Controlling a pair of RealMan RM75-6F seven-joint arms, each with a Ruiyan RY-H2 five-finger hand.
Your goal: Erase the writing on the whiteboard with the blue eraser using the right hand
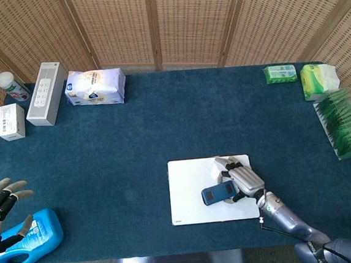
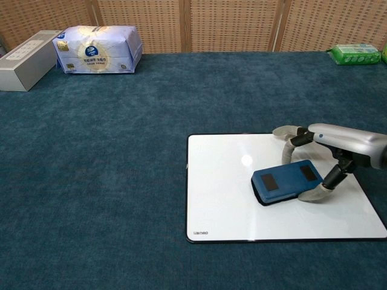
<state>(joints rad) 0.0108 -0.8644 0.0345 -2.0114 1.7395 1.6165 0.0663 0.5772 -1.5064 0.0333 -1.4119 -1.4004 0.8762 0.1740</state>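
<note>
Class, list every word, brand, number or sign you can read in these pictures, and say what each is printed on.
Whiteboard: small mark at its near left corner, too small to read.
Tissue pack: printing, blurred.
White box, blue bottle, green packs: labels unreadable.
Blue eraser: no text.
</note>
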